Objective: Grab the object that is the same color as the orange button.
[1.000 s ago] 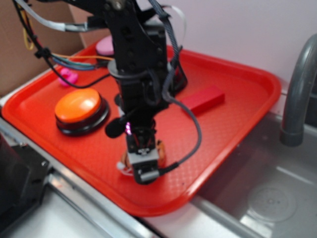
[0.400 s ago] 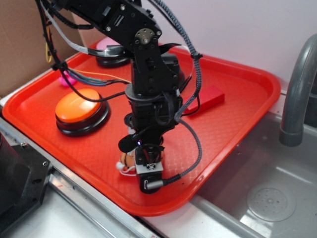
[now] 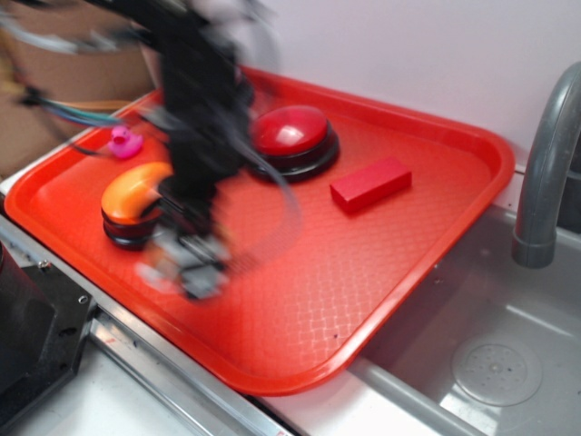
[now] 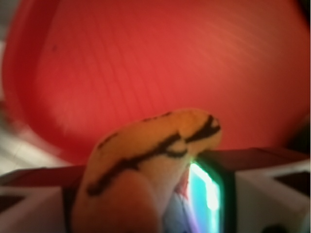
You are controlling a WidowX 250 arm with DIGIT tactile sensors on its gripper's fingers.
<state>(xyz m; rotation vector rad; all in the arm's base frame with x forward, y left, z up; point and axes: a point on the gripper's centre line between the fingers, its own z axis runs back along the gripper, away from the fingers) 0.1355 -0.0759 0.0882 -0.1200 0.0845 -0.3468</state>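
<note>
The object, a small orange plush tiger (image 4: 146,155) with black stripes, fills the wrist view, pinched between the jaws of my gripper (image 4: 155,194). It hangs above the red tray (image 4: 146,58). From outside, the arm is motion-blurred and my gripper (image 3: 186,263) sits low over the tray's front left part. An orange smear of the tiger (image 3: 152,269) shows at its left side. The orange button (image 3: 132,195), with a glossy dome on a black base, stands just behind the gripper, partly covered by the arm.
A red-domed button (image 3: 289,132) and a red rectangular block (image 3: 370,183) lie on the red tray (image 3: 381,272) to the right. A pink rubber duck (image 3: 124,143) sits at back left. A grey faucet (image 3: 545,163) and the sink (image 3: 490,363) lie right of the tray.
The arm has swung left across the tray, carrying the tiger from the front middle toward the orange button. The red button, covered before, is now in view.
</note>
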